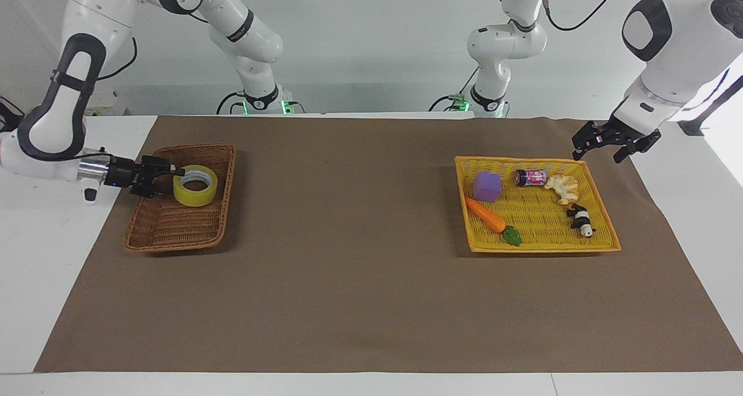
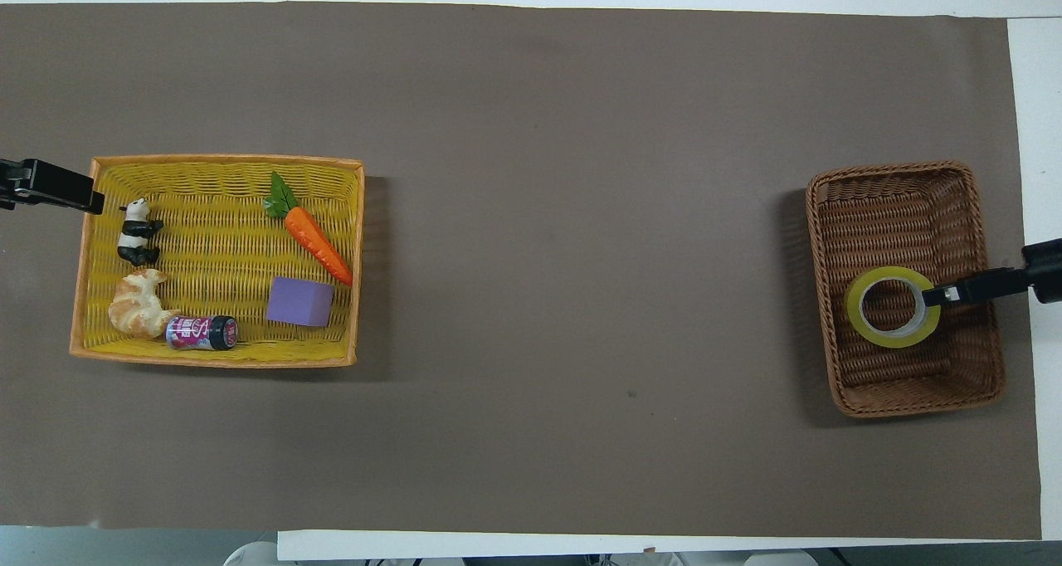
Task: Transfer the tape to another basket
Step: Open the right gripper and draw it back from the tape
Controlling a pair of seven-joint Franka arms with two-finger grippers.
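Observation:
The yellow tape (image 1: 194, 196) (image 2: 852, 310) sits tilted in the brown wicker basket (image 1: 174, 246) (image 2: 904, 168), about in its middle. My right gripper (image 1: 174, 173) (image 2: 941, 295) reaches slanting down over the basket's rim from the right arm's end of the table. It is open, and one fingertip still reaches across the roll's band without gripping it. My left gripper (image 1: 597, 150) (image 2: 90, 201) hangs open and holds nothing. It is over the mat just off the corner of the yellow basket (image 1: 543, 248) (image 2: 224, 161).
The yellow basket holds a purple cube (image 1: 486, 186), a toy carrot (image 1: 485, 215), a small can (image 1: 530, 177), a croissant (image 1: 563, 188) and a panda figure (image 1: 581, 219). Brown mat (image 1: 348, 268) lies between the two baskets.

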